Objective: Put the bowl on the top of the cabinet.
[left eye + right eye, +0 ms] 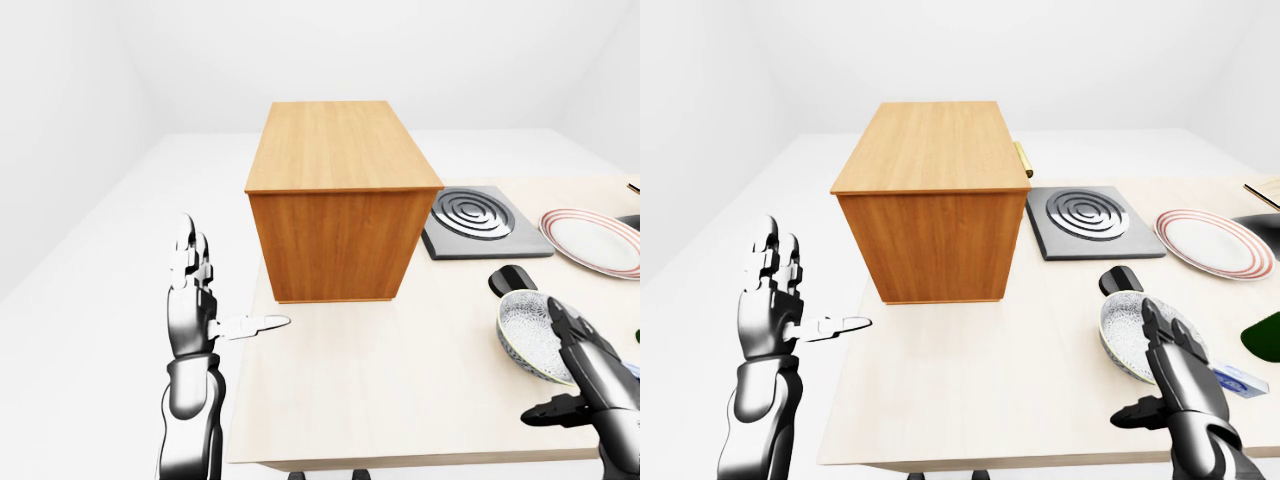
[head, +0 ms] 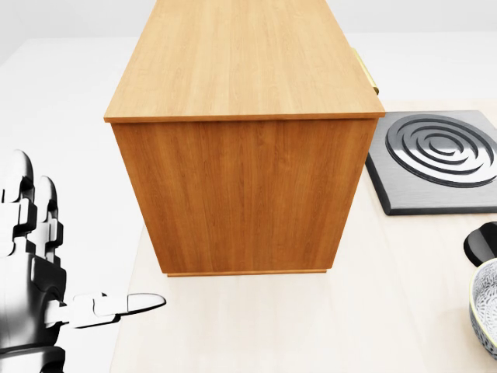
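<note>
A glassy patterned bowl (image 1: pixel 530 330) with a pale rim sits on the light table near its right side; only its edge (image 2: pixel 486 307) shows in the head view. The wooden cabinet (image 1: pixel 338 200) stands on the table's left part, its flat top bare. My right hand (image 1: pixel 1170 365) is open, fingers spread at the bowl's lower right rim, not closed round it. Off the table's left edge my left hand (image 1: pixel 215 295) is raised and open, fingers upright and thumb pointing right toward the cabinet's base.
A dark burner plate (image 1: pixel 482 220) with rings lies right of the cabinet. A red-rimmed plate (image 1: pixel 595 240) lies farther right. A small black object (image 1: pixel 512 280) sits just above the bowl. A green thing (image 1: pixel 1268 335) and a blue-white item (image 1: pixel 1230 380) lie at the right edge.
</note>
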